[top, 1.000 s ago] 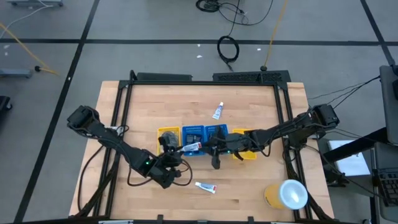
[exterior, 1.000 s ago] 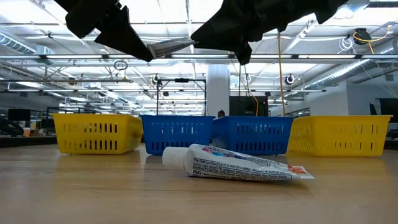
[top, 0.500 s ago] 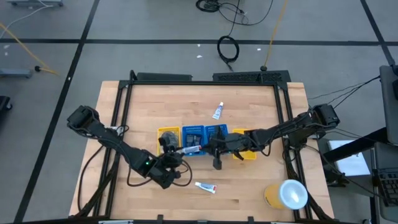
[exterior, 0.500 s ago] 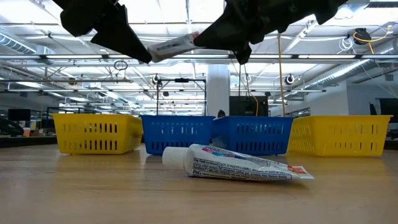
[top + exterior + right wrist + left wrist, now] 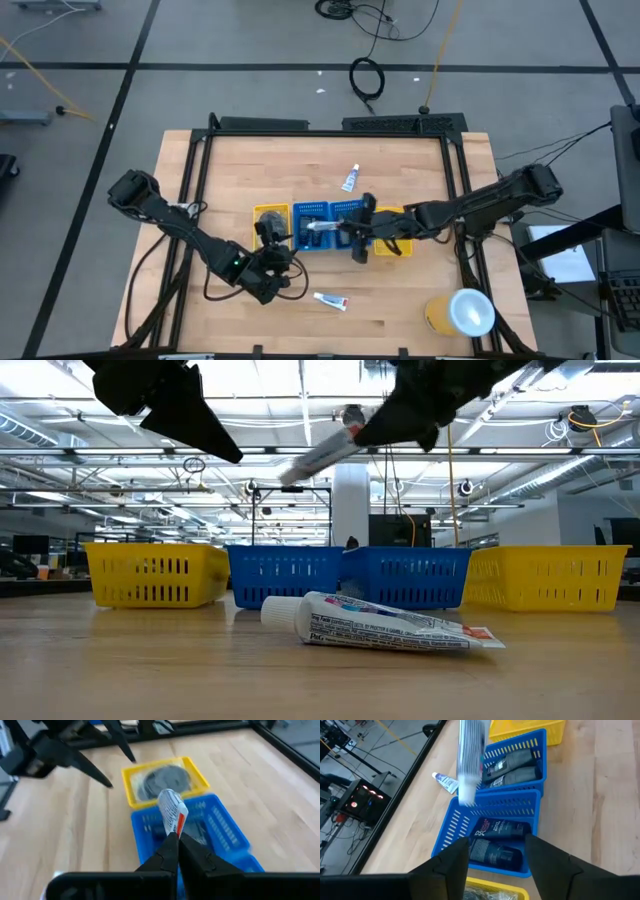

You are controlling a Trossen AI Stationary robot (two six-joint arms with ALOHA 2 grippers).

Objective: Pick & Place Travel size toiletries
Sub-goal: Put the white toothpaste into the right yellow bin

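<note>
A small white tube [image 5: 171, 808] with a red end hangs in the air over the blue trays [image 5: 328, 218], held by my right gripper [image 5: 176, 839], which is shut on it. In the low view the tube [image 5: 320, 453] slants down from the right gripper [image 5: 385, 428]. My left gripper [image 5: 497, 851] stands open just short of the tube's cap end, touching nothing. Dark bottles [image 5: 495, 842] lie in the blue trays. Grey mesh pads [image 5: 162, 779] lie in the yellow tray [image 5: 131, 795]. Two more tubes lie flat on the table, one near [image 5: 331, 299] and one far [image 5: 350, 178]. My right gripper pinches the tube's flat red end [image 5: 178, 826] between its two fingers. The fingers come from the table's right, slanting a little downward, and lie along the tube. The tube sticks out past the fingertips, cap end lowest, clear of the trays and the table.
A second yellow tray [image 5: 393, 242] stands at the right end of the row. A large yellow-and-white cylinder [image 5: 460, 312] stands at the table's near right corner. A black frame [image 5: 330, 125] runs round the table's edge.
My left gripper has opened and let go of the tube, staying where it was. My right gripper has taken the tube by its red end, then gone a little toward the table's right edge with it. The tube has tipped, cap end down.
</note>
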